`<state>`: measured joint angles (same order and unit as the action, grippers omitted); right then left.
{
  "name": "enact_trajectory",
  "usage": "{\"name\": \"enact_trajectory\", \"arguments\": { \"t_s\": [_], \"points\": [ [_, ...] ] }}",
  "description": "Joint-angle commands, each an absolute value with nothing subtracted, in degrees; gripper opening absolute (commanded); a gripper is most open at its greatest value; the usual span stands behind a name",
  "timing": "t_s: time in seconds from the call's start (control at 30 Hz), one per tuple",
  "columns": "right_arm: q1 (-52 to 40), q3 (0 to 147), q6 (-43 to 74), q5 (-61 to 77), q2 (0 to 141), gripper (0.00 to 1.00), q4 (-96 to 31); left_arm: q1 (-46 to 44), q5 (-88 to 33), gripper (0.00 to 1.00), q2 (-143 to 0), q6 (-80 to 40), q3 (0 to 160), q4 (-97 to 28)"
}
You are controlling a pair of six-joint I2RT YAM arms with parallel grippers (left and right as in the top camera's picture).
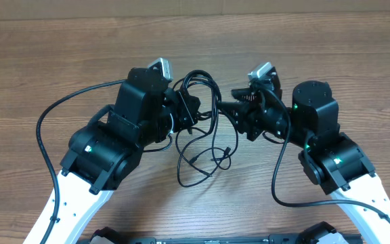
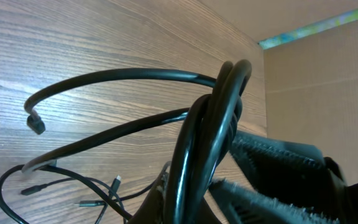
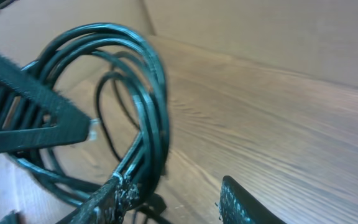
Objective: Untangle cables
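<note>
DESK: What has the left gripper point(image 1: 189, 108) got?

PHOTOG: Its jaws are closed tight on the cables point(image 2: 207, 137). This is a bundle of several thin black strands that rises from the grip in an arch, seen close up by the left wrist camera.

DESK: And the right gripper point(image 1: 231, 103)?

PHOTOG: It is just beside the left gripper, facing it across the bundle. Its 2 fingers point(image 3: 30, 118) stand partly apart, with the looped strands at the tip of 1 of them. The loop passes by that fingertip, but whether it presses on either pad cannot be told. It grips nothing.

DESK: Where is the rest of the tangle?

PHOTOG: Loose loops trail from the left gripper and spread over the wooden table point(image 1: 317, 41) on the side nearer the arm bases. 1 plug end point(image 2: 36, 124) sits at the tip of a strand curving out from the left gripper. At least 2 more small plugs lie on the wood near it, metal tips showing.

DESK: Separate yet?

PHOTOG: No. The strands cross one another on both sides of the left gripper.
</note>
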<state>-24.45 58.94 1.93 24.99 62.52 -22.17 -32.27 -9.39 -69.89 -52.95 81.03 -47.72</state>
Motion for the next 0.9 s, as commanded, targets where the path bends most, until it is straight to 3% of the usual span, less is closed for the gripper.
{"name": "enact_trajectory", "arguments": {
  "t_s": [0.0, 0.27, 0.87],
  "points": [
    [-24.3, 60.2, 2.2, 20.0, 61.1, 0.46, -22.0, -32.2, -8.6, 0.04, -69.7, -50.9, 81.5, -47.3],
    [-24.3, 60.2, 2.2, 17.2, 61.1, 0.46, -23.3, -32.2, -8.6, 0.04, -69.7, -51.0, 81.5, -47.3],
    [-24.4, 60.2, 5.0, 25.0, 61.1, 0.46, -23.0, -32.3, -10.4, 0.04, -69.7, -51.4, 81.5, -44.5]
  ]
}}
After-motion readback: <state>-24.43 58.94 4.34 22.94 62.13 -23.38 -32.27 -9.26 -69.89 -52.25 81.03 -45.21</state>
